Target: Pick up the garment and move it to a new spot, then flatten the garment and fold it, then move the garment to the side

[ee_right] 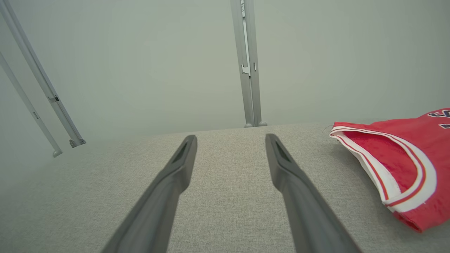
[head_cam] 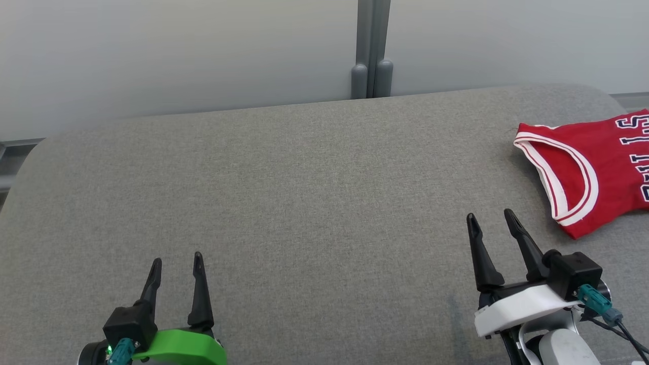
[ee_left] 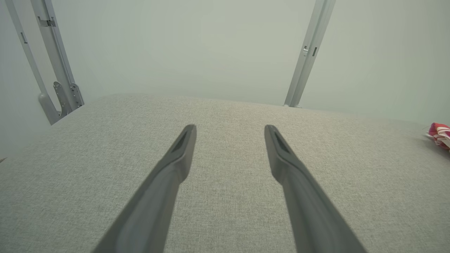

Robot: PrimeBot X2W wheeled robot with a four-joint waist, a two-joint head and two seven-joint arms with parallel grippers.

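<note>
Red, glossy-looking fabric with white banding: the garment (head_cam: 583,167) is a sleeveless jersey lying at the right edge of my head view, a little above the middle, on the grey woven surface (head_cam: 304,177). The frame cuts it off on the right, so I see just one part of it. A wide curved opening faces the middle of the picture, edged in a broad white band with a thin red stripe running through it. Dark letters outlined in white run along the cloth near the frame's edge; I cannot read the whole word. The lower corner of the jersey comes to a blunt point, and the cloth lies mostly flat with soft creases.

My right gripper (head_cam: 491,215) sits at the lower right of the head view, fingers spread apart and holding nothing, their tips near the jersey's lower corner but apart from it. In my right wrist view the jersey (ee_right: 404,165) lies to the right of the spread fingers.

My left gripper (head_cam: 177,258) is at the lower left, likewise spread and empty, well apart from the jersey. In my left wrist view a small red scrap of it (ee_left: 439,135) shows at the far right edge.
</note>
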